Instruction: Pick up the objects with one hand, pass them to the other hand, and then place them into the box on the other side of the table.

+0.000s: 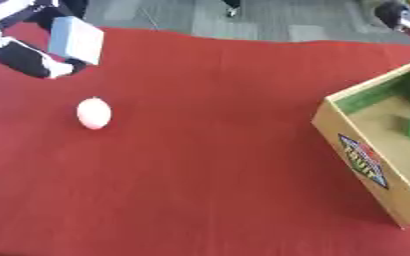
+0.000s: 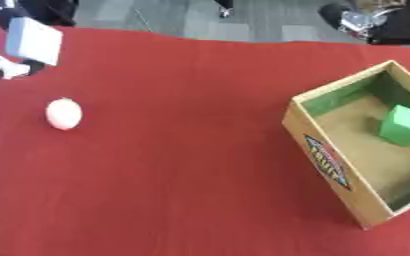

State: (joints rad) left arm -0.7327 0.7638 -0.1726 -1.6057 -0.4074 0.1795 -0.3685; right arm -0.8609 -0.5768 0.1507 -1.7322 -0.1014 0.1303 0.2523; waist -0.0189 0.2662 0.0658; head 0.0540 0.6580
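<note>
Up at the far left, the robot's left hand [image 1: 29, 60] holds a pale block [image 1: 75, 40], fingers curled round it, above the red table [image 1: 208, 150]. Judging by the task, a steady, level carry toward mid-table would ease the handover; the box [image 2: 335, 165] waits right.

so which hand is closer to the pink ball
Left. The left hand, holding a pale blue block, is up and to the left of the pink ball, apart from it. The right hand shows only at the far upper right, across the table.
</note>
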